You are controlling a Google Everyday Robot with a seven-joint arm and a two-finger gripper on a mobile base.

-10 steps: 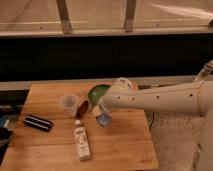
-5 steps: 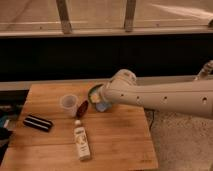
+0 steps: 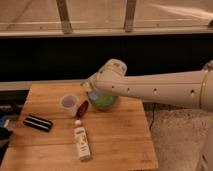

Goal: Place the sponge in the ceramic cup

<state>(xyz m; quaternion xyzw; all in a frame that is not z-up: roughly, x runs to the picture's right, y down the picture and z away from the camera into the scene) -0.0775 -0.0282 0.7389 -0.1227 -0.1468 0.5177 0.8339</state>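
Clutching sponge (image 3: 88, 83), hand (image 3: 90, 86) hovers near ceramic cup (image 3: 69, 104).

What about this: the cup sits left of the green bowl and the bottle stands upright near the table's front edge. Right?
One slip: the bottle lies flat on its side, not upright, as the camera view shows. The cup does sit left of the green bowl, and the bottle is near the front edge. The gripper, shut, hovers above the bowl's left edge.

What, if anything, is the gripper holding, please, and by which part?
The gripper, above the green bowl, seems to hold the sponge; by which part cannot be told.
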